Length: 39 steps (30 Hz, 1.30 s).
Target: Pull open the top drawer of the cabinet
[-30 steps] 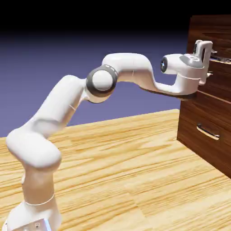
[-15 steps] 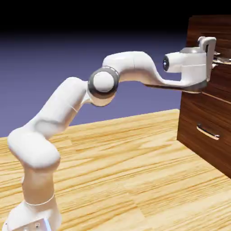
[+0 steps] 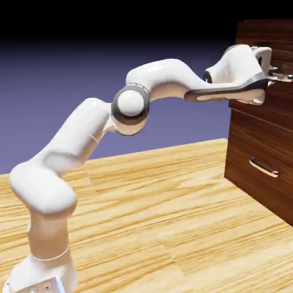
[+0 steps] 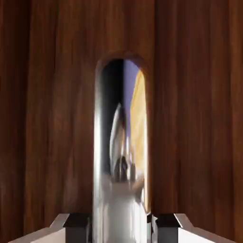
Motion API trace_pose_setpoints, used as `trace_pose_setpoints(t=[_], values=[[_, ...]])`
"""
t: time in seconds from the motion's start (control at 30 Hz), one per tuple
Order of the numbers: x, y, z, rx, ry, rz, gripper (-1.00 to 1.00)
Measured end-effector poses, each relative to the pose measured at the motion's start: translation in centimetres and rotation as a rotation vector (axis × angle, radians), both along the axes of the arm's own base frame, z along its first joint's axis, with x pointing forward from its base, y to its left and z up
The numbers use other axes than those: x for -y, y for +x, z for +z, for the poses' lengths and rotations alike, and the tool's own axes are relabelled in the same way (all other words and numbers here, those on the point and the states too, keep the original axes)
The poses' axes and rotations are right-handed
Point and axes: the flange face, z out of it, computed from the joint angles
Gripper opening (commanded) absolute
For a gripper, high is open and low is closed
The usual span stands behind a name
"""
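The slim curved silver bar handle (image 4: pixel 121 156) is clamped between the two grey fingertips (image 4: pixel 76 222) of the white two-finger gripper (image 4: pixel 121 223). Dark brown wood-grain top drawer front (image 4: pixel 194 118) is seen directly ahead of the gripper, on the tall reddish-brown wood cabinet (image 3: pixel 269 166).

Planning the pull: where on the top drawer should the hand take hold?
By its silver bar handle, near mid-span, coming straight at the top drawer front. The slim bar stands proud of the wood, so the fingertips can straddle it, as the hand does now.

The cabinet (image 3: pixel 264 114) stands at the table's (image 3: pixel 171 229) right edge. The arm (image 3: pixel 114 120) rises from the table's near left corner, reaching right. The gripper (image 3: pixel 273 73) sits against the top drawer (image 4: pixel 42 118), its handle (image 4: pixel 121 142) between the fingertips (image 4: pixel 76 223). A lower drawer's handle (image 3: pixel 264 167) lies beneath.
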Motion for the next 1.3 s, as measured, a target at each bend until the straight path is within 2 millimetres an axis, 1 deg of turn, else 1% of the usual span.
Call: trace_pose_setpoints(t=[0.2, 0.33, 0.47, 0.63, 0.8, 0.97, 1.17, 1.23, 1.3], values=[[0.0, -0.6, 0.0, -0.001, 0.002, -0.001, -1.0], [0.0, -1.4, 0.0, -0.001, 0.002, -0.001, -1.0], [0.0, -2.9, 0.0, -0.001, 0.001, -0.001, -1.0], [0.0, -5.3, 0.0, -0.001, 0.001, -0.001, -1.0], [0.0, -8.3, 0.0, -0.001, 0.001, -0.001, -1.0], [0.0, -11.9, 0.0, -0.001, 0.001, -0.001, -1.0], [-0.2, -16.9, 0.0, -0.002, 0.002, 0.003, -1.0], [-1.1, -18.9, 0.0, -0.001, 0.001, 0.018, -1.0], [-0.9, -20.8, 0.0, -0.001, 0.001, 0.016, -1.0]])
